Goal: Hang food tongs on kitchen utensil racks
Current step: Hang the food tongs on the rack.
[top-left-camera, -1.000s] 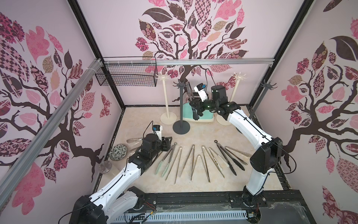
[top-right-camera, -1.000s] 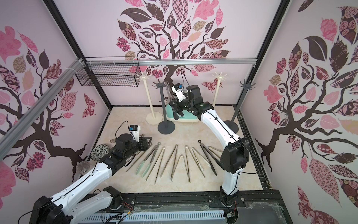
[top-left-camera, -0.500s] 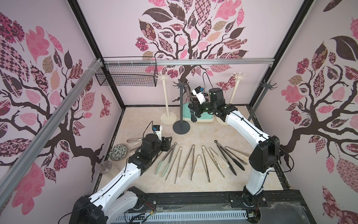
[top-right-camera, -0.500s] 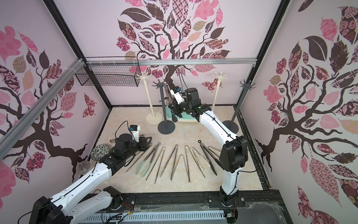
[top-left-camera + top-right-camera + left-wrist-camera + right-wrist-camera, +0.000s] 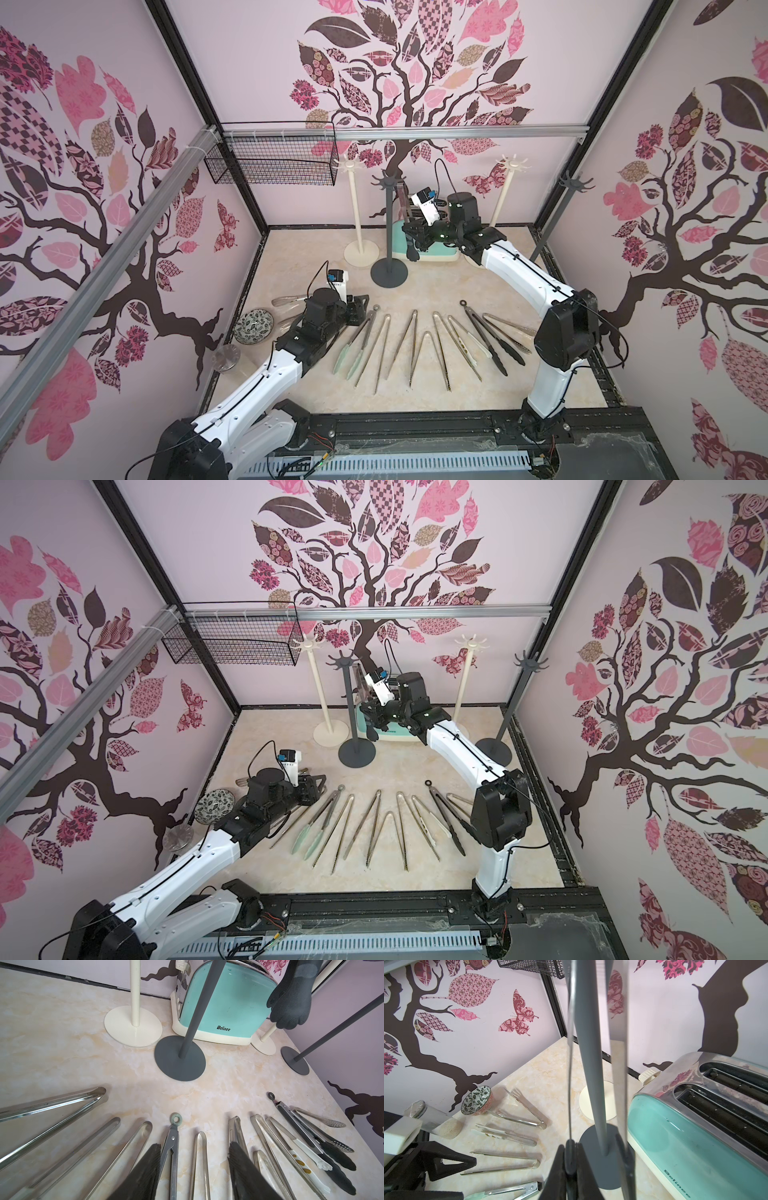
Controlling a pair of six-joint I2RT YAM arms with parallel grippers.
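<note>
Right fingers are clenched on black-tipped steel tongs, top cut off, raised beside the dark grey rack pole; left fingers are spread low.

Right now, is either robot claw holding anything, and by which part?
The right gripper pinches black-tipped steel tongs by the dark tip end of one arm; the other arm is free. The left gripper is open, holding nothing.
</note>
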